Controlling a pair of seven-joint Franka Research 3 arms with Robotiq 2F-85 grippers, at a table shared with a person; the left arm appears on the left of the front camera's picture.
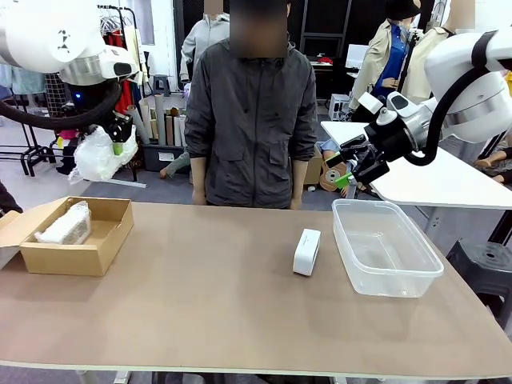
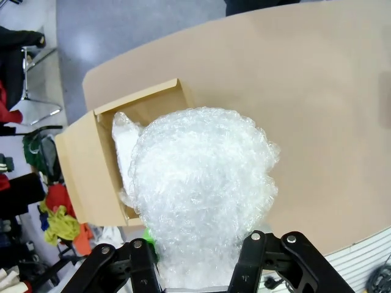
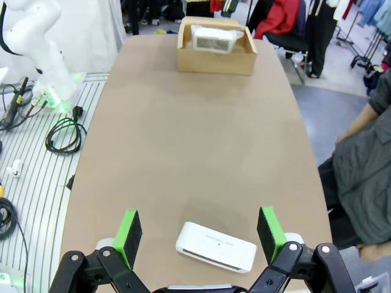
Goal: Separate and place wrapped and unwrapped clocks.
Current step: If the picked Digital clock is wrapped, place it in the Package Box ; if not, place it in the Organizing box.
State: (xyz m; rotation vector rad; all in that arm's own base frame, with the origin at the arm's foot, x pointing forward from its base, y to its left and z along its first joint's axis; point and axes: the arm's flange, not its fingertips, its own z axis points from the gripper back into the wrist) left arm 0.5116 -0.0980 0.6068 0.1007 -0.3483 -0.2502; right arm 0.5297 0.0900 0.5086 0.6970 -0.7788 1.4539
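Glossy white left arm (image 1: 48,36) and right arm (image 1: 488,88).
Rounded shells trail black cables; the black right gripper (image 3: 198,232) has green pads (image 3: 129,231) and silver screws at its linkage joints.

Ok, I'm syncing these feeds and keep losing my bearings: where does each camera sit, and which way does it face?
Front: between the arms, facing the person across the table; left fingers hold a bubble-wrap bundle, right fingers open.
Left wrist: looks down past its fingers and bundle onto the cardboard box.
Right wrist: looks down between its fingers at the bare clock.
Shared: all three show the box.
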